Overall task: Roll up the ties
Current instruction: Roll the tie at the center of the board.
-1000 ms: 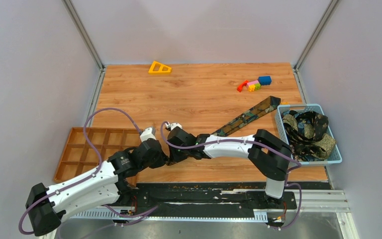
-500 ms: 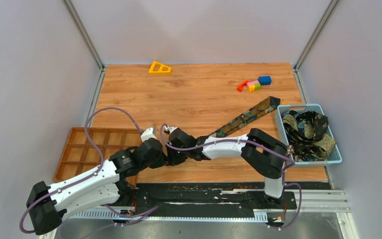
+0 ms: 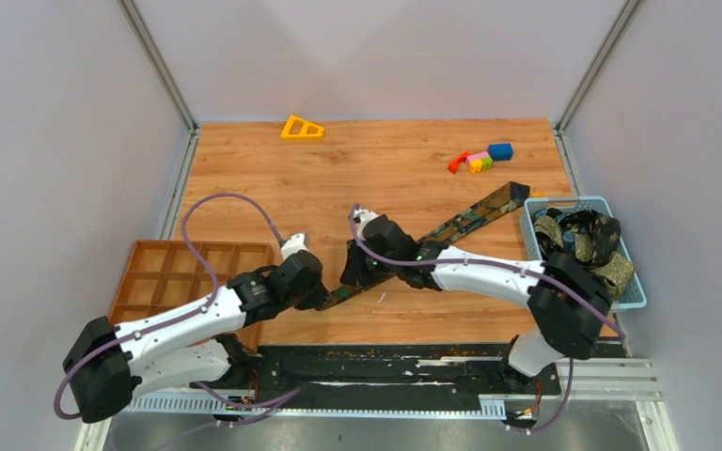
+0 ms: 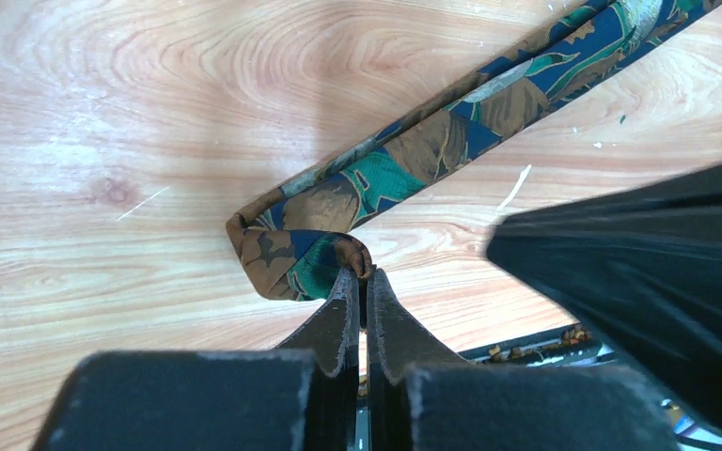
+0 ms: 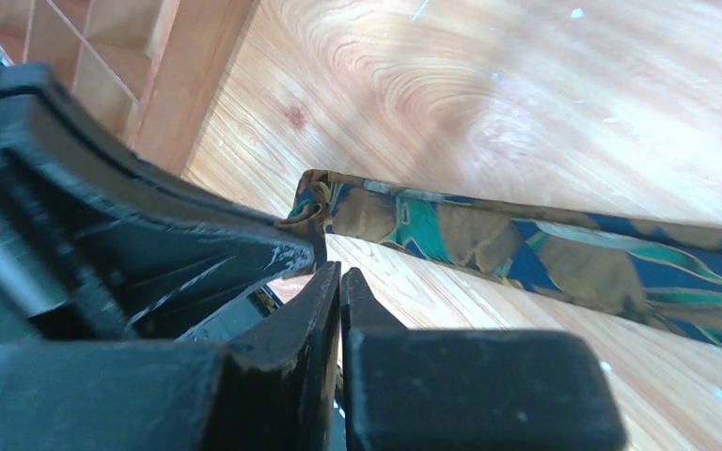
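Several ties [image 3: 583, 246] in basket [image 3: 632, 296], overhead view only

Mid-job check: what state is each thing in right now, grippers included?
Laid-out tie: flat on the table, near end folded over, not rolled.
Other ties: unrolled, heaped in the basket.
Left gripper: shut, tips at the folded end.
Right gripper: shut, holding nothing.
Tray: visible compartments empty.
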You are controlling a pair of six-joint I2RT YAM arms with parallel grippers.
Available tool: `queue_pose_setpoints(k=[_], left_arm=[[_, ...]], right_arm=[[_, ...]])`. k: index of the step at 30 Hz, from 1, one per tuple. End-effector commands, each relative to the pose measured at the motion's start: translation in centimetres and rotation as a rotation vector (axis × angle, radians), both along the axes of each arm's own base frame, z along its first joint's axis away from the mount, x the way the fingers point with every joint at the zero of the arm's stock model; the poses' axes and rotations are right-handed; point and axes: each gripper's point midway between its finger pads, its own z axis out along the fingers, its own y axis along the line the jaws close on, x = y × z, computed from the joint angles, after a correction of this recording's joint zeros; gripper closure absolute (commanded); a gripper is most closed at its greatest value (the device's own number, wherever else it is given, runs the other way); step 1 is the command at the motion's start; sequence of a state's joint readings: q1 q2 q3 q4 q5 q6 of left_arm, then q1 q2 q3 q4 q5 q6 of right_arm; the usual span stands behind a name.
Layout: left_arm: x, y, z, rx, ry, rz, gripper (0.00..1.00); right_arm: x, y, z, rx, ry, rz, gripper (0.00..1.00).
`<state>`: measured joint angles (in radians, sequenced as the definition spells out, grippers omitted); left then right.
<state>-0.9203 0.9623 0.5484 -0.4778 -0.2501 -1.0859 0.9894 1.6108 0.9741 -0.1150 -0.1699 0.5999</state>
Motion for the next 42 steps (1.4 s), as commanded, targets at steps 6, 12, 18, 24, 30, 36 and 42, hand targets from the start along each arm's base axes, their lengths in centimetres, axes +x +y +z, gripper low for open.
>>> queue_pose_setpoints(k=[6, 12, 18, 24, 30, 36, 42], left_arm=[[2.4, -3.1, 0.3, -0.043, -0.032, -0.021, 1.0], [3.2, -4.0, -0.7, -0.049, -0.024, -0.013, 1.0], [3.8, -4.0, -1.3, -0.046, -0.029, 0.014, 0.98], [3.9, -3.3, -1.6, -0.051, -0.037, 0.055, 0.79], [4.1, -2.9, -0.7, -0.08, -0.069, 0.076, 0.43], [4.1, -2.5, -0.2, -0.091, -0.078, 0.095, 0.45], [3.8, -2.3, 0.0, -0.108, -0.081, 0.099, 0.57]], right_arm=[[0.6, -4.5, 1.7, 0.0, -0.059, -0.056, 0.94], [-0.2, -5.1, 0.9, 0.002, -0.033, -0.06, 0.94], [-0.6, -5.2, 0.6, 0.01, -0.018, -0.056, 0.93], [-0.8, -5.0, 0.4, 0.019, -0.012, -0.048, 0.86], [-0.6, -4.5, 0.3, 0.023, -0.006, -0.037, 0.8], [-0.4, -3.5, 1.0, 0.045, -0.002, -0.021, 0.79], [-0.2, -2.7, 1.2, 0.054, 0.006, -0.015, 0.78]])
